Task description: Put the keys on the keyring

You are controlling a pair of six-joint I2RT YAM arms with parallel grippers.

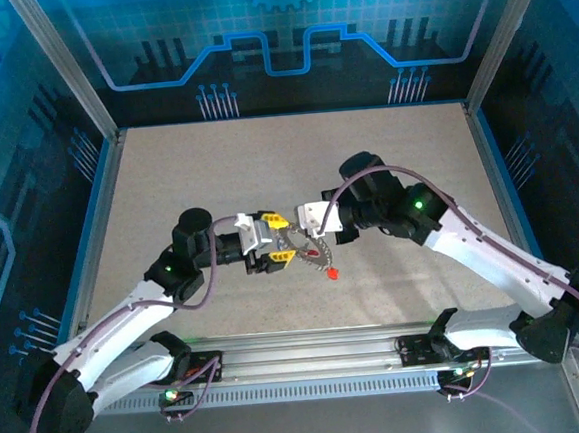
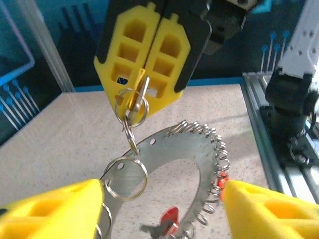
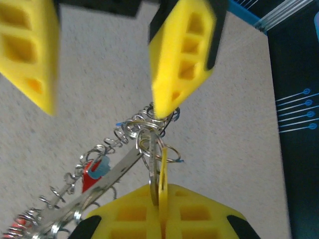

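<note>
A yellow key [image 3: 163, 172] is pinched in the pressed-together right claw [image 2: 144, 102], with the keyring [image 2: 174, 149] linked just below it, between the spread fingers of the left claw [image 1: 276, 240]. Unsupported, the keyring could swing and the key be pulled from the pinch.

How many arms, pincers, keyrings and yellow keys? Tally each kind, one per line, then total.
Arms: 2, left arm, right arm
Pincers: 2, left pincer open, right pincer shut
Keyrings: 1, the keyring
Yellow keys: 1, the yellow key in the right pincer
Total: 6
</note>
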